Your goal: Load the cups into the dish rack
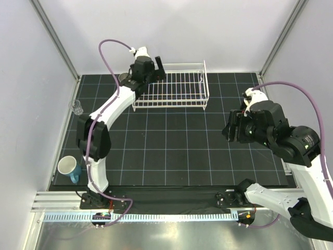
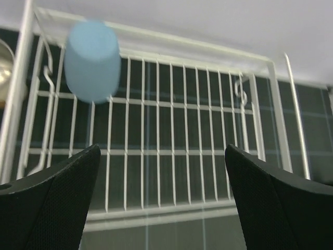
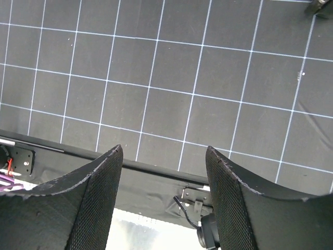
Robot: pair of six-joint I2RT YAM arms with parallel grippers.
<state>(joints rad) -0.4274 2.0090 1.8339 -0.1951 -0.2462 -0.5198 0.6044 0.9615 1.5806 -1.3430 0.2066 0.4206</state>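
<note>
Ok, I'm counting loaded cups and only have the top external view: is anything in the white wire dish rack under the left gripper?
Observer: Yes. The left wrist view shows a light blue round tumbler, blurred, over the grid floor of the white wire dish rack, near its corner.
Operator: Is the left gripper holding it?
Observer: No, the left gripper is wide open and apart from the tumbler.
</note>
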